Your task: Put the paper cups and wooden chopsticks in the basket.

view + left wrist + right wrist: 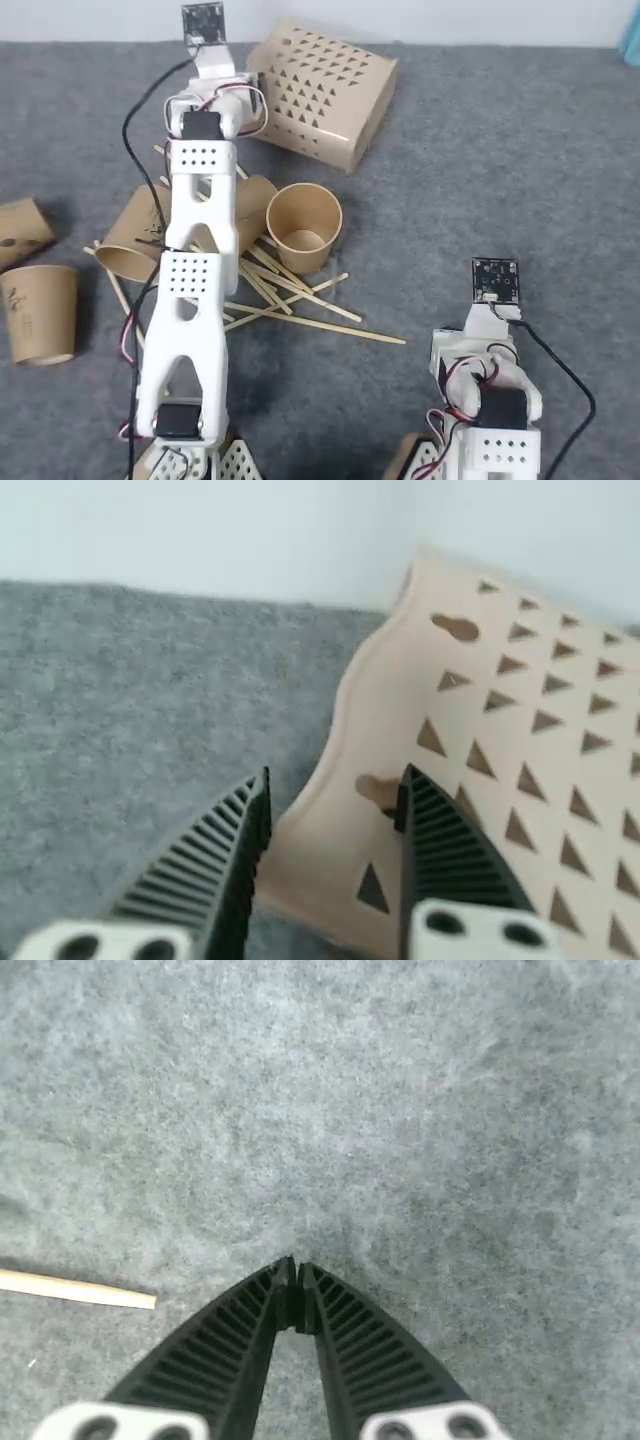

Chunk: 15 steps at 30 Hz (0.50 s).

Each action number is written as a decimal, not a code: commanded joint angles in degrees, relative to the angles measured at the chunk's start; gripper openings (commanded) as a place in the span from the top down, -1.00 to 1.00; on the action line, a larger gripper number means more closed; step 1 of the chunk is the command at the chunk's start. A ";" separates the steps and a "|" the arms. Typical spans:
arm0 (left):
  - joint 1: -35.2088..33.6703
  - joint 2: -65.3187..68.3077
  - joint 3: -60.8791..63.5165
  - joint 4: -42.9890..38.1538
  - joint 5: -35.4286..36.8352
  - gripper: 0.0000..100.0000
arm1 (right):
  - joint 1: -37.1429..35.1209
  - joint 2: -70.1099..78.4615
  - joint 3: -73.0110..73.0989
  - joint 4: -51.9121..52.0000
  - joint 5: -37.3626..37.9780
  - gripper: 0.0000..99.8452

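While our ribbed left jaws gape empty at the triangle-punched basket (520, 710), our right jaws sit closed over fuzzy grey tabletop (400, 1110).

This looks like a small robotics lab or a test bench. The tabletop (500, 150) is covered everywhere with a grey felt-like cloth, and just beyond the left gripper (336, 780) it ends at a plain pale wall (200, 530). Two white plastic arms (195, 270) stand on it, with loose cables (126, 125) and small bare camera boards (495, 280).
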 commanded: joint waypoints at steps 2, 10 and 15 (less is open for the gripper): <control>6.07 -0.70 -3.82 9.32 -0.70 0.62 | -0.04 -0.84 1.23 0.22 1.41 0.98; 13.45 -6.59 -3.47 22.15 -0.62 0.62 | -0.04 -0.84 1.23 0.22 1.41 0.98; 16.79 -9.23 -3.47 25.23 -0.62 0.62 | -0.04 -0.84 1.23 0.22 1.41 0.98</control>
